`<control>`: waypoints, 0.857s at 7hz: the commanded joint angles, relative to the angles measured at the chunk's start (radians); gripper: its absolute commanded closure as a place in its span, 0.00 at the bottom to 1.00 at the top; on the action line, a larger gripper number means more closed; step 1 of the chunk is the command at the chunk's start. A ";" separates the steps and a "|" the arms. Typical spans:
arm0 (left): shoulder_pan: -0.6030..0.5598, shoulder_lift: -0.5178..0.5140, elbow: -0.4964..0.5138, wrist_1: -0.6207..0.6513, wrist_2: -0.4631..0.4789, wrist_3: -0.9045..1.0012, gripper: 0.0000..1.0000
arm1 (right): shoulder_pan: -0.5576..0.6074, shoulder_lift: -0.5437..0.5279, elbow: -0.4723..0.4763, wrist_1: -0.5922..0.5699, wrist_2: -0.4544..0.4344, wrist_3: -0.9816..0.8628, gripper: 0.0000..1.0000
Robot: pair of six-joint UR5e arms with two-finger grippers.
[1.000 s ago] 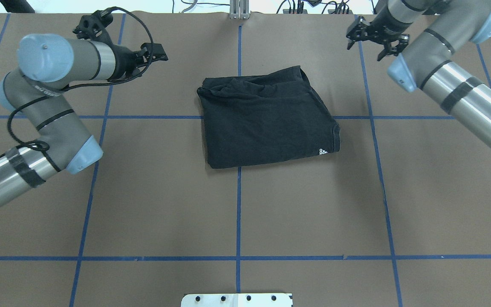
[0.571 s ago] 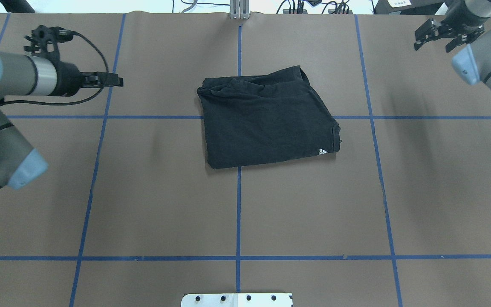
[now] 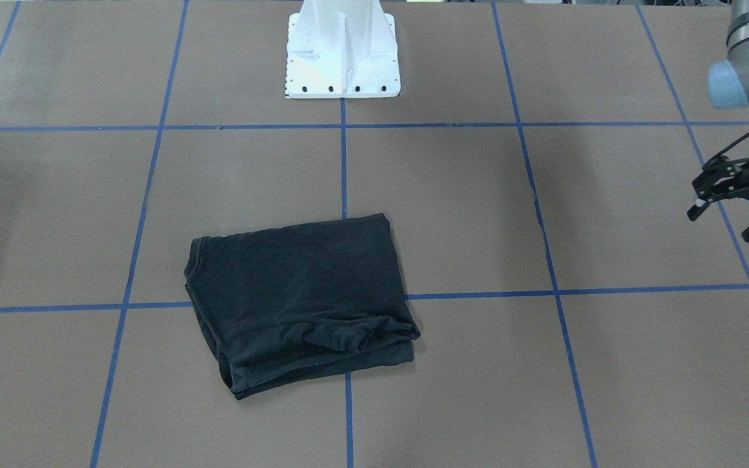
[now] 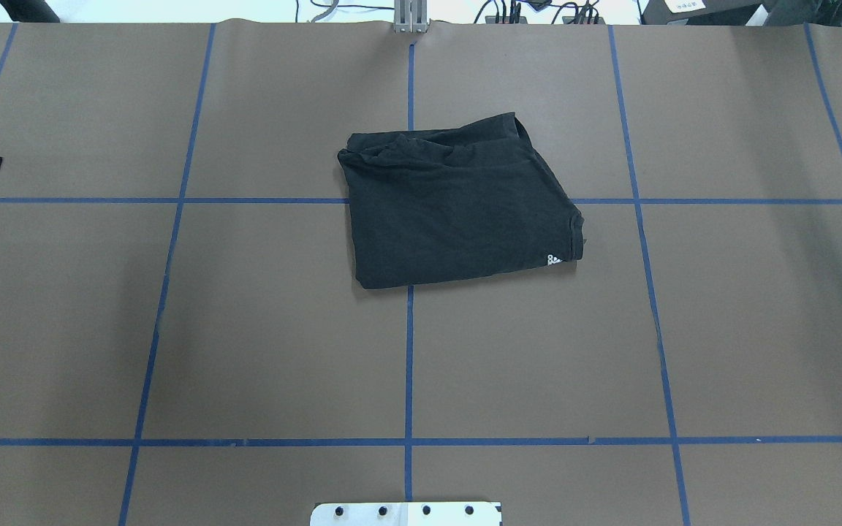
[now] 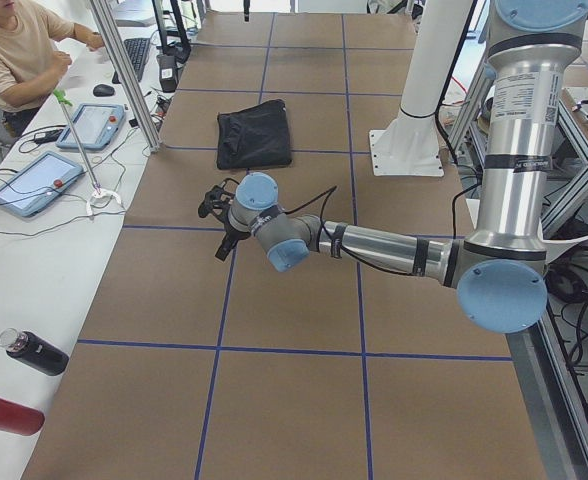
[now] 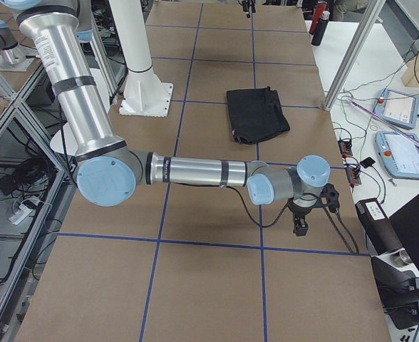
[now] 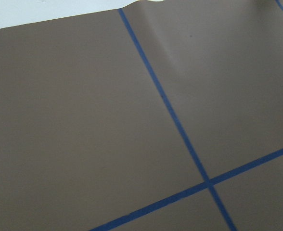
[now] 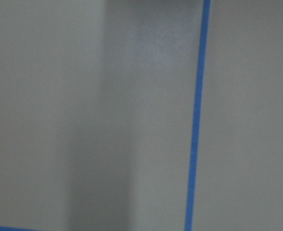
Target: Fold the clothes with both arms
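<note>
**Shirt folded at centre, both arms moving outward**

Black short-sleeved T-shirt (image 4: 457, 208) lies on the brown paper-covered table (image 4: 245, 329), folded to a compact rectangle, plain side up. It straddles the crossing of the blue tape grid lines (image 4: 408, 351) near the table's middle. A small white mark shows at one corner. The edge away from the robot is rumpled into a soft ridge; the other edges lie fairly straight.

Left gripper (image 3: 724, 221) hangs at the table's left end, well apart from the shirt, its black fingers spread and holding nothing. Right gripper (image 6: 311, 214) is over the table's right end, equally far from the cloth. Its fingers are apart. Both wrist cameras see only bare paper and tape, except for a white surface past the paper's edge in the left one.

Step in hand, as I judge it: folding looks done or all but done, with neither arm engaged. If anything is left, it is flattening that rumpled far edge. That would call for an arm to come in from the side and press or tug lightly without pulling the layers open.

Around: white mounting pedestal (image 3: 342, 52) at the robot's edge. A person (image 5: 19, 50) sits at a side bench with tablets (image 5: 29, 182); a black bottle (image 5: 34, 352) and a red bottle (image 5: 4, 412) lie there too. Nothing stands between either arm and the shirt.
</note>
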 commanded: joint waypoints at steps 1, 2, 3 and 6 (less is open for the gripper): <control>-0.095 0.129 -0.057 0.109 -0.090 0.099 0.00 | 0.049 -0.182 0.131 -0.029 0.016 -0.116 0.00; -0.101 0.184 -0.103 0.109 -0.094 0.095 0.00 | 0.049 -0.288 0.249 -0.039 0.018 -0.110 0.00; -0.095 0.192 -0.116 0.114 -0.082 0.093 0.00 | 0.051 -0.326 0.387 -0.169 0.018 -0.110 0.00; -0.084 0.093 -0.058 0.123 0.065 0.105 0.00 | 0.045 -0.328 0.531 -0.409 -0.050 -0.122 0.00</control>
